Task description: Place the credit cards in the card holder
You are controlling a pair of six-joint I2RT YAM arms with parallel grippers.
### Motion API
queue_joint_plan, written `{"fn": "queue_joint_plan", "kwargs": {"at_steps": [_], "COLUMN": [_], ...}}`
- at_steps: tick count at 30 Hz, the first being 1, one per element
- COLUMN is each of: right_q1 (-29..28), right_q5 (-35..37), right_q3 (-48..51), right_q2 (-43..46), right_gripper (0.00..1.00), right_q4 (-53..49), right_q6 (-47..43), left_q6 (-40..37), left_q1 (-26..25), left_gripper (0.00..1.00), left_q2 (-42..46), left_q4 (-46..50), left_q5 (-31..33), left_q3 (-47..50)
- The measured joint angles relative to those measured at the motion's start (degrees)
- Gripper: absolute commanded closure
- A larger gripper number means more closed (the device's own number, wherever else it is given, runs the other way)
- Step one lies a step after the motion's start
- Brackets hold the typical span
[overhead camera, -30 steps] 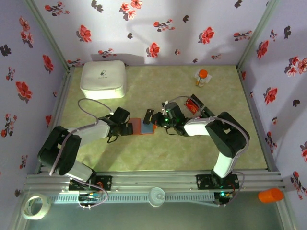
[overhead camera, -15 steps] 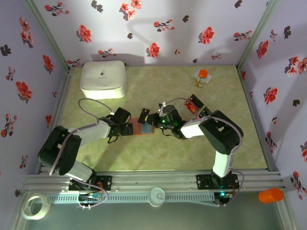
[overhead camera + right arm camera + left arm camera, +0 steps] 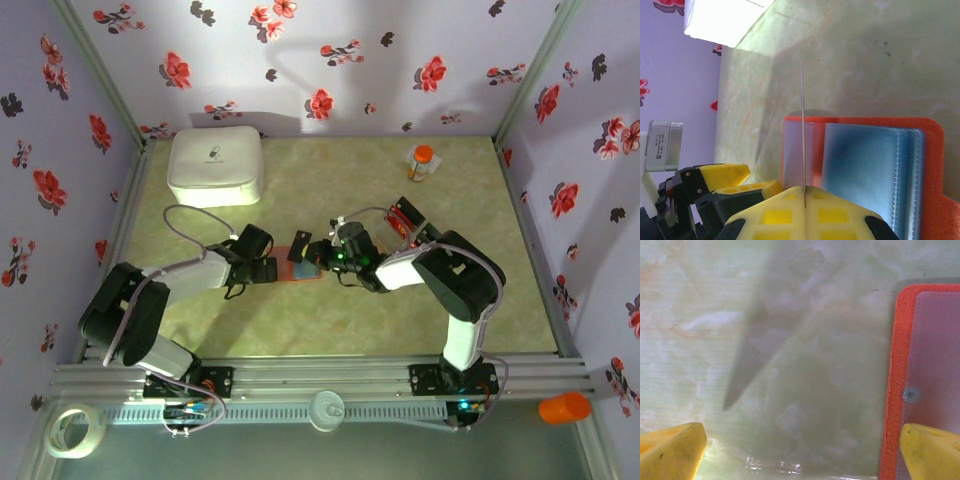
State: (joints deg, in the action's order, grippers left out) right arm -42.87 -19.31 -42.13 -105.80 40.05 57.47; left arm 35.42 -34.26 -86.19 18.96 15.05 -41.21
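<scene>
Right hand (image 3: 804, 192), clamped tight, holds a thin dark card (image 3: 802, 125) upright over the open orange-red, blue-pocketed card holder (image 3: 935, 165); left hand (image 3: 802, 452) gapes wide, empty, at its left edge.

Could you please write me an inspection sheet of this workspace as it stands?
Surface: green marbled tabletop, no spills seen.
Job's things: card holder lies open, blue pockets up; one card held edge-on over it, contact unclear; spare cards stacked beside the right arm.
Clutter: white box and orange-capped bottle at the back; tape roll and orange cylinder outside the front rail.
Grippers: left gripper, jaws open, low at the holder's edge; right gripper, jaws shut on the card.
Cables: grey cable loops over the left arm.
Surroundings: floral walls.
</scene>
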Motion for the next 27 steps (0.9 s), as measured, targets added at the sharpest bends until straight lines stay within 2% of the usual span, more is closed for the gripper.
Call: {"fn": "queue_joint_plan", "kwargs": {"at_steps": [27], "right_q1": [-0.6], "right_q5": [-0.1], "right_q3": [1.7], "right_q2": [-0.3], "right_gripper": [1.0], "right_q4": [-0.2], "right_q6": [0.0], "left_q6": [0.0], "left_q1": [-0.2], "left_gripper": [0.0], "left_q2": [0.0], "left_q4": [0.0], "left_q5": [0.0], "left_q3": [0.0]}}
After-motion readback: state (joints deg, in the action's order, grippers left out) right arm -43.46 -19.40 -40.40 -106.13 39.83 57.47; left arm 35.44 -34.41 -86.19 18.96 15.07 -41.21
